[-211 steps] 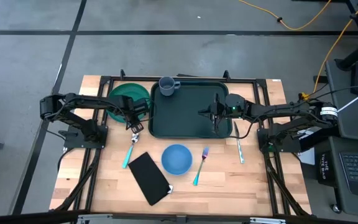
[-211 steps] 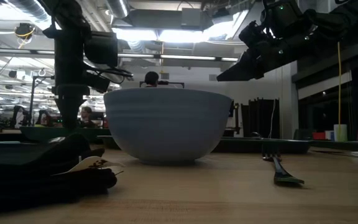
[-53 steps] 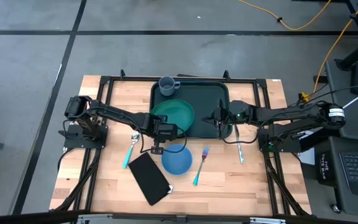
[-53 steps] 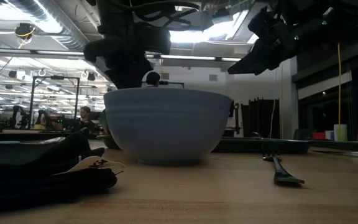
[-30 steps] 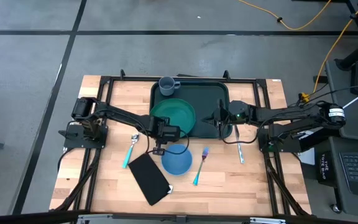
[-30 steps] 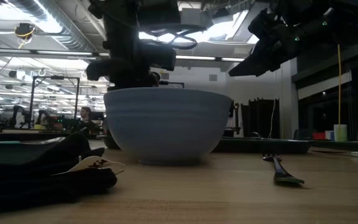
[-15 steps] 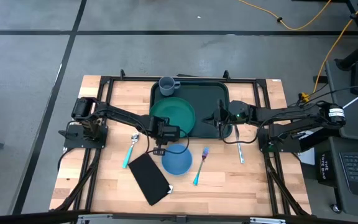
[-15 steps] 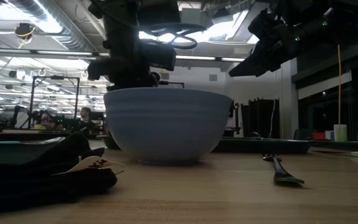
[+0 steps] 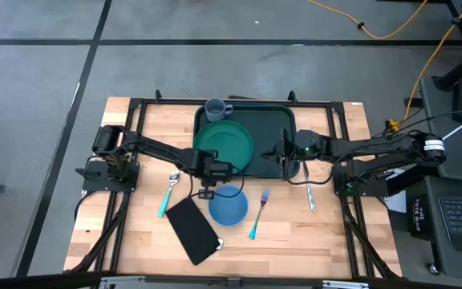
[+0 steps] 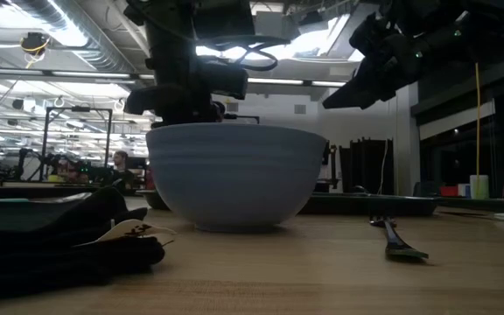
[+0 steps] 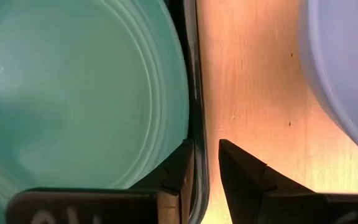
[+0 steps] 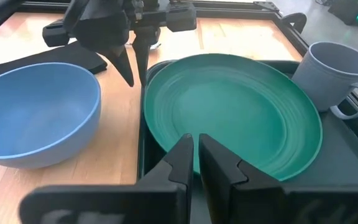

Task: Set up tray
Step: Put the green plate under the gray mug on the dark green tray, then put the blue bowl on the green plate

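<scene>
Tray (image 9: 269, 122) sits at the far middle of the counter (image 9: 327, 233); taken as landmark.

On the tray: green plate (image 9: 224, 147), filling its left half, and grey mug (image 9: 216, 110) in its far-left corner. Judged done: plate and mug loaded.

Off the tray, on the counter: blue bowl (image 9: 228, 205) just in front of its near edge; fork (image 9: 258, 213) beside the bowl, to the right; spoon (image 9: 169, 193) in front of the tray's left corner; black napkin (image 9: 191, 229) further forward and left; knife (image 9: 308, 189) off the tray's right near corner. Judged left to do: bowl, cutlery, probably napkin.

Left gripper (image 11: 202, 162) at the tray's near-left rim, fingers a little apart and straddling the rim next to the plate edge; nothing held. Reads as the plate released.

Right gripper (image 12: 195, 148) over the tray's near-right area, fingers close together with a narrow gap, clamped on nothing.
</scene>
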You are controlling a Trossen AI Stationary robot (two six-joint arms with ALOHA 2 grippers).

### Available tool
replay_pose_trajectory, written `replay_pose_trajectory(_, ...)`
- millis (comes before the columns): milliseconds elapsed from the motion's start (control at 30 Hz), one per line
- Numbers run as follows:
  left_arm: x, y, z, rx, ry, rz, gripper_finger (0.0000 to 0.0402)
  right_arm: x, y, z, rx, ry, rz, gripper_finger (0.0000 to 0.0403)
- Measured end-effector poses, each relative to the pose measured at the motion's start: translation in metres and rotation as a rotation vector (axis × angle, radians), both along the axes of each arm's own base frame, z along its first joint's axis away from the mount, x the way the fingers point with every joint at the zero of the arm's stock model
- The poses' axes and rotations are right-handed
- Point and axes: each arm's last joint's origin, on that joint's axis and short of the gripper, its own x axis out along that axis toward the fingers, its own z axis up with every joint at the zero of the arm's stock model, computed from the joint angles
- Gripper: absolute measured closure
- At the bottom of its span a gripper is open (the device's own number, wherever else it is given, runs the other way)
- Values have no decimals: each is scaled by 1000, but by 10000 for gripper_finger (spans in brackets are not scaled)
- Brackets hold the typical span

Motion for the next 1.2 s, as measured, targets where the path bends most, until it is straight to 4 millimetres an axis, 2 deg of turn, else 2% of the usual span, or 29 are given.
replay_pose_trajectory(200,0,-2,0,-40,2,-13,331,0,0,-1,1,11,0,370)
replay_pose_trajectory(367,-5,-5,11,-63,-11,-25,331,-1,0,-2,2,16,0,370)
replay_pose_trajectory(767,-28,-7,66,-78,-184,-26,331,-1,0,-2,3,23,-1,370)
replay_pose_trajectory(967,-38,-24,83,-76,-251,-62,340,-1,0,-2,3,22,-1,370)
replay_pose_trajectory(1100,-42,-43,82,-79,-238,-132,356,-1,0,-2,2,15,0,370)
replay_pose_trajectory(1200,-42,-63,78,-106,-231,-195,388,-1,0,-2,17,14,-8,370)
